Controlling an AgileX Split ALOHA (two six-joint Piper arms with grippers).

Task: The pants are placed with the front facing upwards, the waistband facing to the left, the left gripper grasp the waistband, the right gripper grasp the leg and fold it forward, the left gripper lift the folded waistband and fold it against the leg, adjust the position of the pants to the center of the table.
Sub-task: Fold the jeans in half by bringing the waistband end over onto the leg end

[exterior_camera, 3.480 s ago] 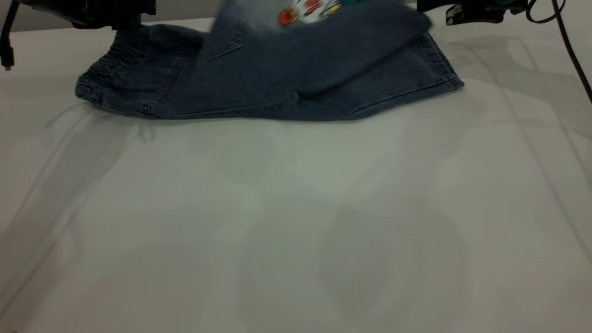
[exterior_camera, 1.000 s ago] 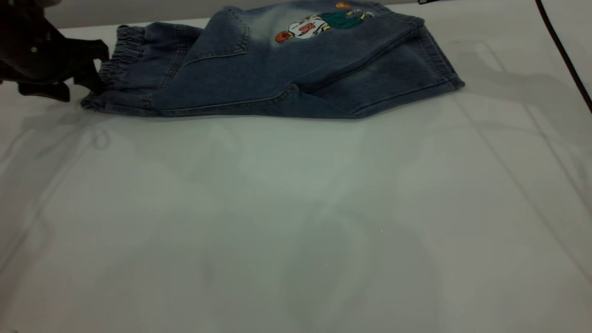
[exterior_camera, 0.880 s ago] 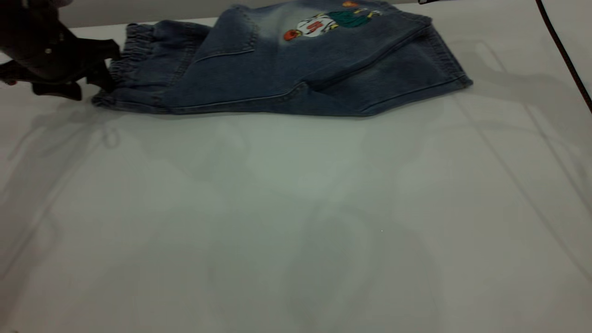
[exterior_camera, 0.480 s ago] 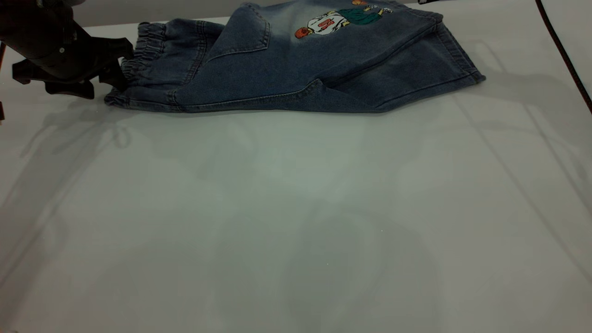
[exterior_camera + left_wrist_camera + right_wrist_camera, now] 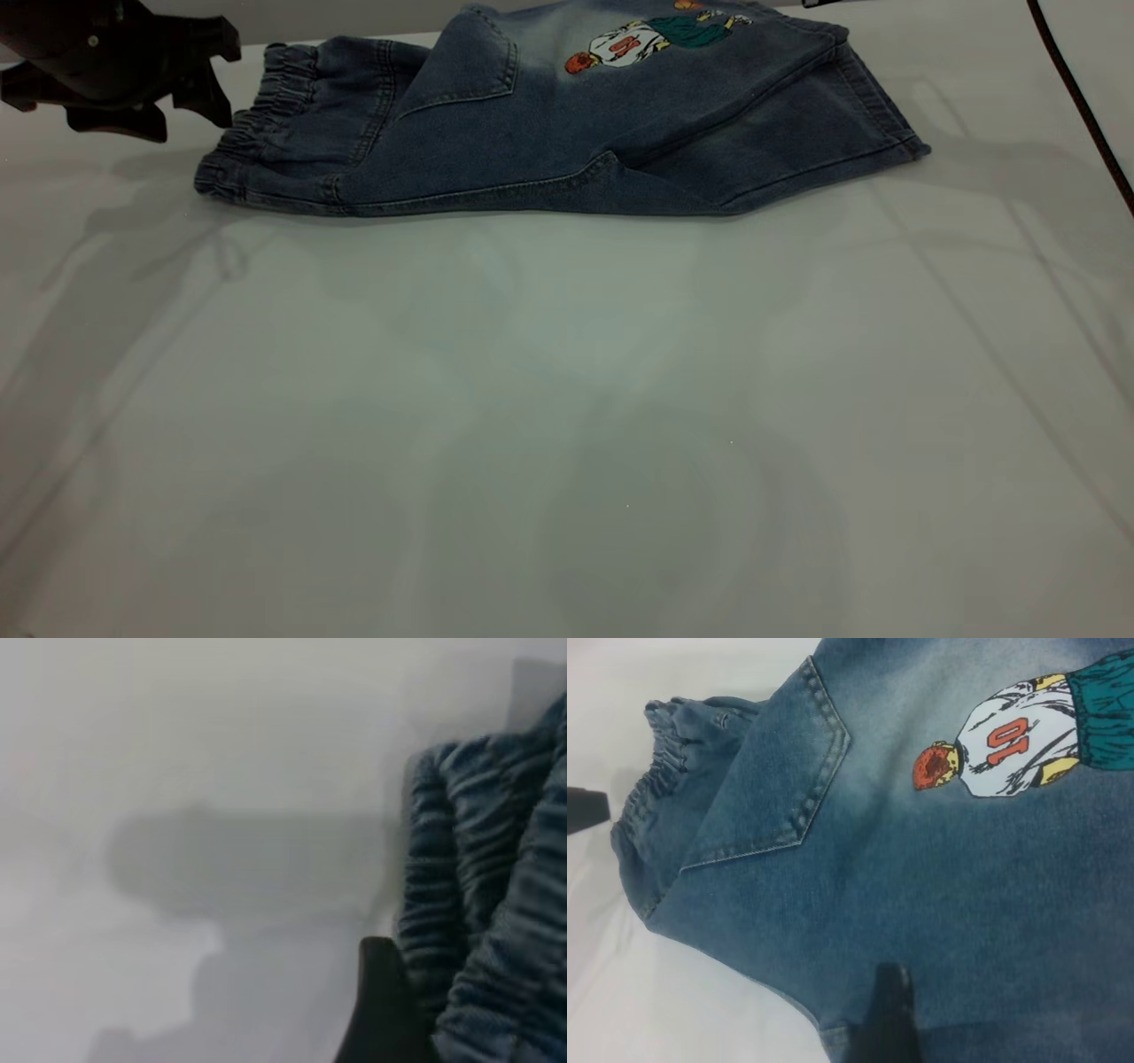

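Beside the waistband [image 5: 266,106], left gripper [image 5: 199,80] fingers spread.

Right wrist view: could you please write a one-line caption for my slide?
Folded pants on the table, back pocket and cartoon print facing up, waistband gathered.

The only thing I can read is the number "10" in red on the white jersey of the cartoon figure [image 5: 1010,742] printed on the pants [image 5: 921,904]; I find no other text.
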